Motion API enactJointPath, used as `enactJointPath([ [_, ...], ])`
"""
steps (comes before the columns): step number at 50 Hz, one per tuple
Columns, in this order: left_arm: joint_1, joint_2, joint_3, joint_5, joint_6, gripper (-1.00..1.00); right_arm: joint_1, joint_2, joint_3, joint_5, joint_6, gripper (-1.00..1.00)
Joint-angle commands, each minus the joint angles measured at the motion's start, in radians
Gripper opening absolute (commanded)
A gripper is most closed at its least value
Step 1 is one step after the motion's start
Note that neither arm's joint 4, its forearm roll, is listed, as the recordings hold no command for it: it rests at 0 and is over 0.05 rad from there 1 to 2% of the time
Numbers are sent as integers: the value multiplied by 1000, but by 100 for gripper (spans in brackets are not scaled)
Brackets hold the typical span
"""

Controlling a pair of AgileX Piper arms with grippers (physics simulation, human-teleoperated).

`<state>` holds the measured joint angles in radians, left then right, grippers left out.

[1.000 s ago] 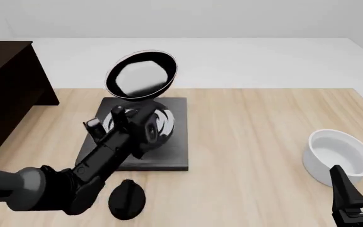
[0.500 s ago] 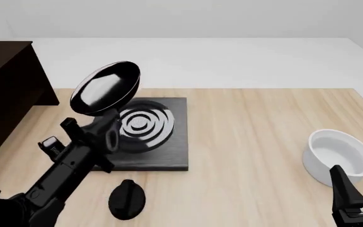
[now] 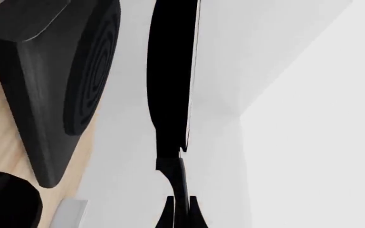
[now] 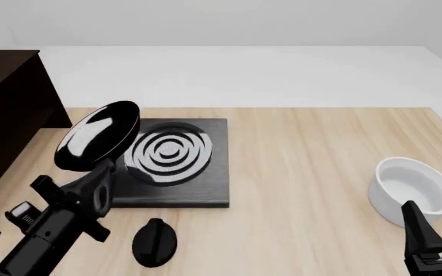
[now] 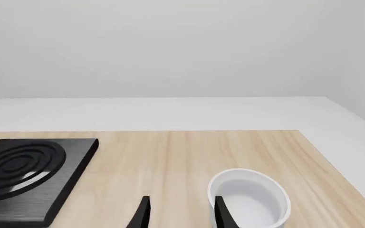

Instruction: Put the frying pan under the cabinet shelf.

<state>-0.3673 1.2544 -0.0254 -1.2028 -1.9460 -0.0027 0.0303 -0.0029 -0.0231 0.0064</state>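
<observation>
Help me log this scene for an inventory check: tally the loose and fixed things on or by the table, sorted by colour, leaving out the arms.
Black: 3 - frying pan, burner plate, knob
Dark brown: 1 - cabinet shelf
White: 1 - bowl
Total: 5

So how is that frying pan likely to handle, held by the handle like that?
The frying pan looks rigid. Held tilted at its handle's end by the left hand, it probably levers on the grip. Its glossy finish suggests it could slip or rotate.
</observation>
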Motion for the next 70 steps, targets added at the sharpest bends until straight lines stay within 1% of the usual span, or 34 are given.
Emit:
enactJointPath([
  [1,32,-31,25,-17,-6,-100,0,0,0,0,0,100],
  [3,35,-27,25,-17,-8,-100,0,1,0,0,0,100],
  [4,38,-18,25,-17,-21,-100,0,0,0,0,0,100],
  [11,62,-8,25,-17,-32,-100,0,0,0,0,0,100],
  [12,66,1,22,-17,-44,-100,0,0,0,0,0,100],
  [14,69,15,6,-17,-44,-100,0,0,0,0,0,100],
  [15,73,36,-6,-17,-57,-100,0,0,0,0,0,100],
  [22,92,75,-34,-17,-70,-100,0,0,0,0,0,100],
  [23,97,67,-32,-17,-62,-100,0,0,0,0,0,100],
  [29,137,68,-28,-17,-64,-100,0,0,0,0,0,100],
  [35,159,50,0,-17,-67,-100,0,1,0,0,0,100],
  [39,192,46,15,-17,-59,-100,0,0,0,0,0,100],
  [40,192,39,19,-17,-71,-100,0,0,0,0,0,100],
  [41,208,38,23,-17,-60,-100,0,0,0,0,0,100],
  [45,219,44,25,-17,-64,-100,0,0,0,0,0,100],
  [46,221,47,25,-17,-74,-100,0,0,0,0,0,100],
  [56,282,86,25,-17,-62,-100,0,0,0,0,0,100],
  [59,288,94,22,-17,-55,-100,0,1,0,0,0,100],
  [62,298,162,-24,-17,-59,-100,0,0,0,0,0,100],
  [64,290,204,-58,-17,-66,-100,0,0,0,0,0,100],
  [65,293,216,-65,-17,-67,-100,0,0,0,0,0,100],
  [67,311,271,-109,-17,-80,-100,0,0,0,0,0,100],
  [70,316,305,-132,-17,-82,-100,0,0,0,0,0,100],
])
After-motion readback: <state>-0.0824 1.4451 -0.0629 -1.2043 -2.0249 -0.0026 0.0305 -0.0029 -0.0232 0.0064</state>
